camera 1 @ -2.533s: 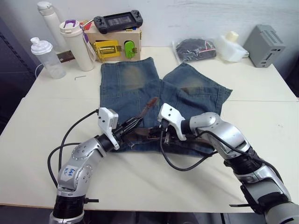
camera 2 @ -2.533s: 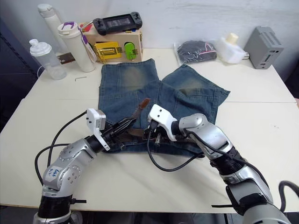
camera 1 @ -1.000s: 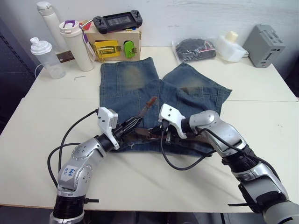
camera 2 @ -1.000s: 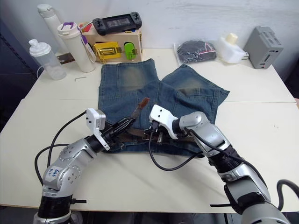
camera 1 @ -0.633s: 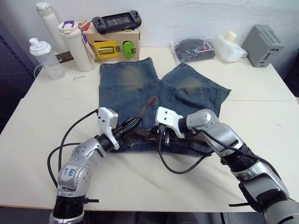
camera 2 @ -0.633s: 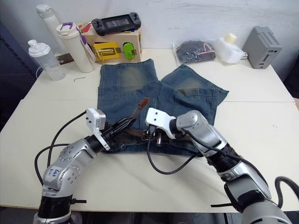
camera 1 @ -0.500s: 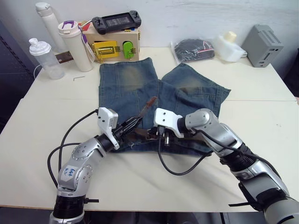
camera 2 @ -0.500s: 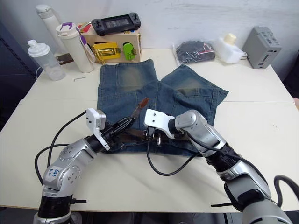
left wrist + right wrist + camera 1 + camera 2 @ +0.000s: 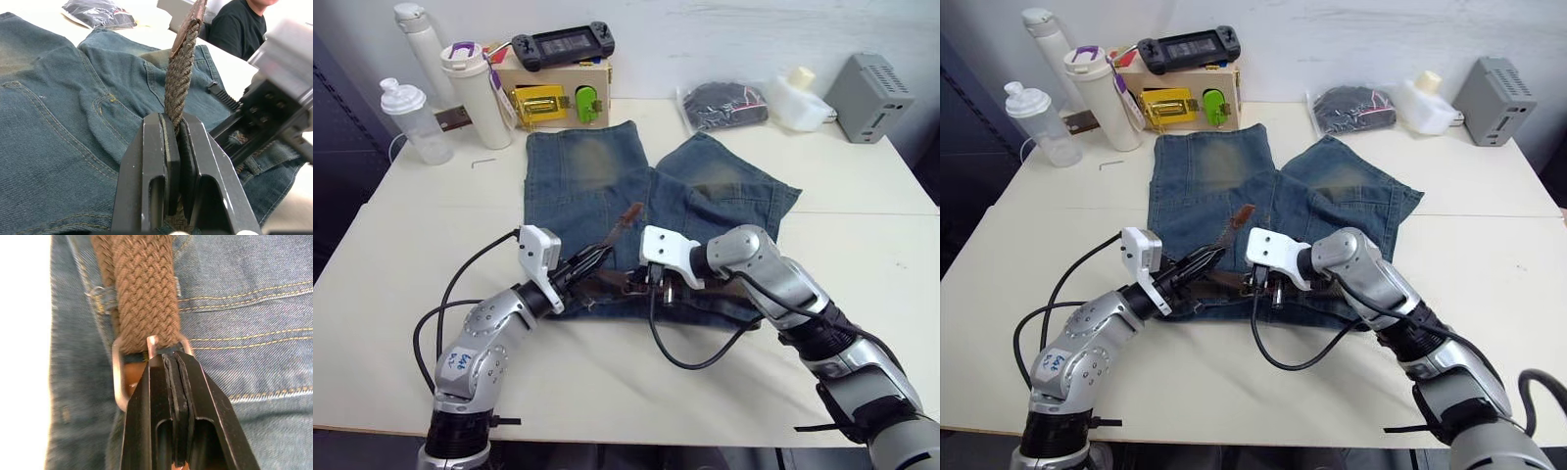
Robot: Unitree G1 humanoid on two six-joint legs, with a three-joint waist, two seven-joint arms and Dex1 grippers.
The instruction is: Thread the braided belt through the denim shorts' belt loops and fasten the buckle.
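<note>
Two end effectors meet at the near waistband of the denim shorts [image 9: 646,201], which lie flat on the surface [image 9: 431,211] with legs pointing away from you. Left end effector [image 9: 176,128]: closed on the braided belt [image 9: 182,68] a little below its tip, the free end standing up at a tilt over the shorts. Right end effector [image 9: 172,360]: fingers pressed together right at the buckle [image 9: 119,377], the prong showing just above them; whether they actually pinch the frame is unclear. The woven strap already passes through the frame. To finish well, you likely need to keep the buckle pinned flat, draw the tip sideways along the waistband rather than upward, and seat the prong into the weave. Belt loops [image 9: 98,298]: one shows beside the strap.
</note>
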